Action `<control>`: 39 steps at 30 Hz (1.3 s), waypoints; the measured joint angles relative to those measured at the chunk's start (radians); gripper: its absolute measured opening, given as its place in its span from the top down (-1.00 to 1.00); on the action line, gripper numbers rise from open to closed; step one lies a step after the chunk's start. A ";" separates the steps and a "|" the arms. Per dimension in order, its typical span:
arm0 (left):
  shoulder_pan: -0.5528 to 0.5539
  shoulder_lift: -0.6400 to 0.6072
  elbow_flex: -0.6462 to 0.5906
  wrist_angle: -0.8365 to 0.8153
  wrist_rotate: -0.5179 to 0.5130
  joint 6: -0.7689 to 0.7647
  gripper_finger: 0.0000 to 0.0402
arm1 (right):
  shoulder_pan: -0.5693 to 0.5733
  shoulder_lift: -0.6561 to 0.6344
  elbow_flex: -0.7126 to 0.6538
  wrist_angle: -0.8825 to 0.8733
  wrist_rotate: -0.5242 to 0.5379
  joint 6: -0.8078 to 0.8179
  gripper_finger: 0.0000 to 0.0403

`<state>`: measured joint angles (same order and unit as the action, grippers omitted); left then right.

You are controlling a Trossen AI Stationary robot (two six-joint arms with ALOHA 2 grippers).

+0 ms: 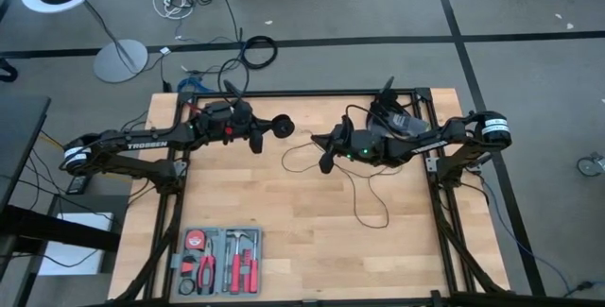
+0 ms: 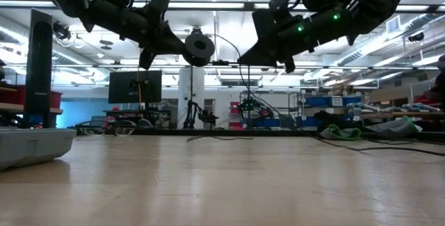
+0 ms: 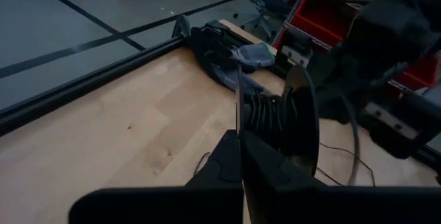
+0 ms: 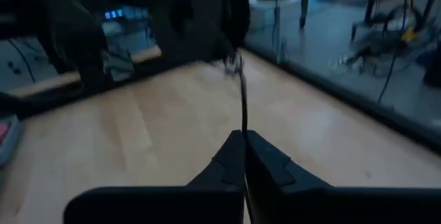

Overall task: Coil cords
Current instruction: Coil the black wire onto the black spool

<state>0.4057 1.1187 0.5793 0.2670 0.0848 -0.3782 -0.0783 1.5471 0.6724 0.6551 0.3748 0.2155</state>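
Thin black cord [image 1: 364,198], partly wound on round spool [image 1: 283,126], looping over table

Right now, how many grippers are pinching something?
2. The left gripper, raised over the table's back left, is shut on the spool. The right gripper, raised near centre, is shut on the cord running to that spool.

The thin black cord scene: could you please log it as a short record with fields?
left gripper: shut on the spool, held above the table
right gripper: shut on the thin black cord, level with the spool
cord: partly wound on the spool, the rest trailing in loops on the table
tool tray: near table edge, untouched
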 joint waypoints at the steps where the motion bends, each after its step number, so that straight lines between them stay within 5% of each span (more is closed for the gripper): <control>1: 0.000 0.000 0.000 -0.003 0.005 -0.002 1.00 | 0.000 0.000 0.000 0.016 0.005 -0.010 0.99; 8: 0.000 0.000 0.000 0.001 0.067 -0.019 1.00 | -0.034 0.000 0.000 -0.055 0.087 0.071 1.00; 17: 0.000 0.000 0.000 0.011 -0.044 -0.003 1.00 | -0.013 0.003 0.042 -0.070 -0.036 0.079 1.00; 30: -0.001 0.069 0.001 -0.020 -0.024 -0.018 1.00 | -0.015 0.218 0.542 -0.538 -0.088 -0.134 1.00; 39: -0.001 0.068 0.001 -0.087 0.032 0.003 1.00 | -0.083 0.209 0.651 -0.706 -0.072 -0.140 1.00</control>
<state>0.4046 1.1870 0.5800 0.1795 0.1173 -0.3748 -0.1611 1.7561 1.3233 -0.0512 0.3033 0.0754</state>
